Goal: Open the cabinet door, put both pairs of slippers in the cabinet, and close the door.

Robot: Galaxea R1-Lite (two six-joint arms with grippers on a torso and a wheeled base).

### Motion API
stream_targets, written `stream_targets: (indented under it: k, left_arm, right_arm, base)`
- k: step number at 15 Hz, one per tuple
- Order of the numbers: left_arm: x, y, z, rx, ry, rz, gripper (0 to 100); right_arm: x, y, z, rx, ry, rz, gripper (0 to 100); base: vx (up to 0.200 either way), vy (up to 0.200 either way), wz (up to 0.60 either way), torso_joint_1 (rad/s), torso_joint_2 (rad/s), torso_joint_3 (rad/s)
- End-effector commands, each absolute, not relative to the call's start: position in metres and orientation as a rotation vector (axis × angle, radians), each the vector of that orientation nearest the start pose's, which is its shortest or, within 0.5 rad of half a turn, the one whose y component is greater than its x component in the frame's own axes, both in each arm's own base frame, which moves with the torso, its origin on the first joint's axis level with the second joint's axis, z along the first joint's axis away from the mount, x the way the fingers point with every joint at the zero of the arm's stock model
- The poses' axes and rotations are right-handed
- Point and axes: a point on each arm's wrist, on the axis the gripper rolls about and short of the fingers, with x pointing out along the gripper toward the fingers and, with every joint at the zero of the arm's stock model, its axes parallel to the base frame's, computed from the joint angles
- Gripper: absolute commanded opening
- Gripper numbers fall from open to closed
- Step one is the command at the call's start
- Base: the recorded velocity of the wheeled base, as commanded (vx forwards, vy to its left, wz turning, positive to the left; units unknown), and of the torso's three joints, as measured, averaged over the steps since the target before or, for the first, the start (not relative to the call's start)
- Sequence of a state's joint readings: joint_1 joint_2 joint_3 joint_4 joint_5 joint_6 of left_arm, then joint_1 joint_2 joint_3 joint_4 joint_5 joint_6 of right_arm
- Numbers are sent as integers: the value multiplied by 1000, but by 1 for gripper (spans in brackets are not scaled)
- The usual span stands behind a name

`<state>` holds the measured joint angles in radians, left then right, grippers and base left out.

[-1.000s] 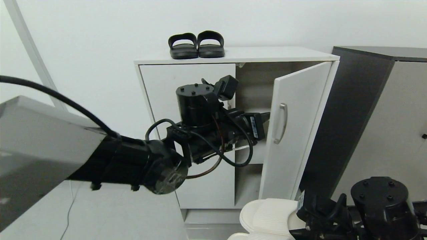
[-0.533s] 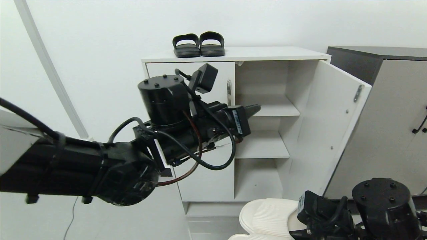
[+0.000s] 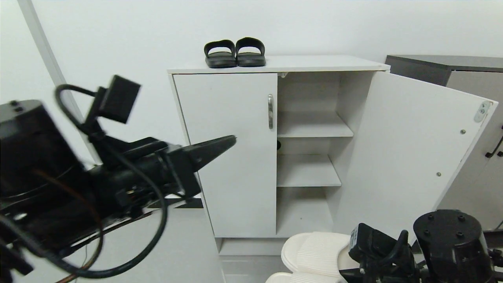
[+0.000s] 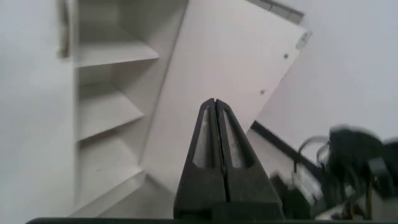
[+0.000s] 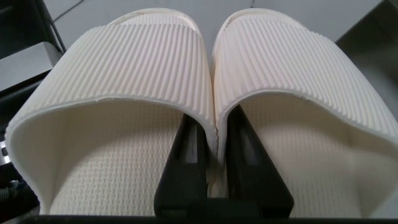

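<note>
The white cabinet (image 3: 228,157) stands with its left door closed and its right door (image 3: 404,157) swung wide, showing bare shelves (image 3: 310,129). A black pair of slippers (image 3: 235,52) rests on the cabinet top. My left gripper (image 3: 232,139) is shut and holds nothing; it hangs in front of the closed left door, left of the handle (image 3: 270,111). In the left wrist view the left gripper (image 4: 214,102) points toward the open door (image 4: 236,62). Low at the right, my right gripper (image 5: 216,143) is shut on the inner edges of the white pair of slippers (image 5: 124,81), also low in the head view (image 3: 314,253).
A dark grey cabinet (image 3: 463,78) stands right of the open door, close to its edge. A white wall lies behind, with a pale upright strip (image 3: 39,59) at the far left. Open floor (image 3: 243,271) lies before the cabinet.
The right door has swung from partly open to wide open. My left arm has drawn back to the left, out of the cabinet opening. The right gripper still holds the white slippers.
</note>
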<state>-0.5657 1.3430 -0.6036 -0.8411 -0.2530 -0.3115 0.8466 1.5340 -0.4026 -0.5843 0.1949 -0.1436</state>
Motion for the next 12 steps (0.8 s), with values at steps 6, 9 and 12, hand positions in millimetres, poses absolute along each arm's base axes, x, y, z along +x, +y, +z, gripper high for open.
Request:
stream_targets:
  k: [6,9,12]
  left_arm:
    - [22,-7,205,-59,230,-306,0]
    - [-3,3,176,-66,177,-174,0]
    - [-18,8,142,-72,141,-8,0]
  right_arm:
    - [146,167,119,-310,481,1037,0]
    - [161,177,111,-298,479,988,0]
    - [189,202,102,-211,453,760,0]
  base:
    - [0,0,0,0,0,0]
    - [0,0,0,0,0,0]
    - [0,0,0,0,0,0]
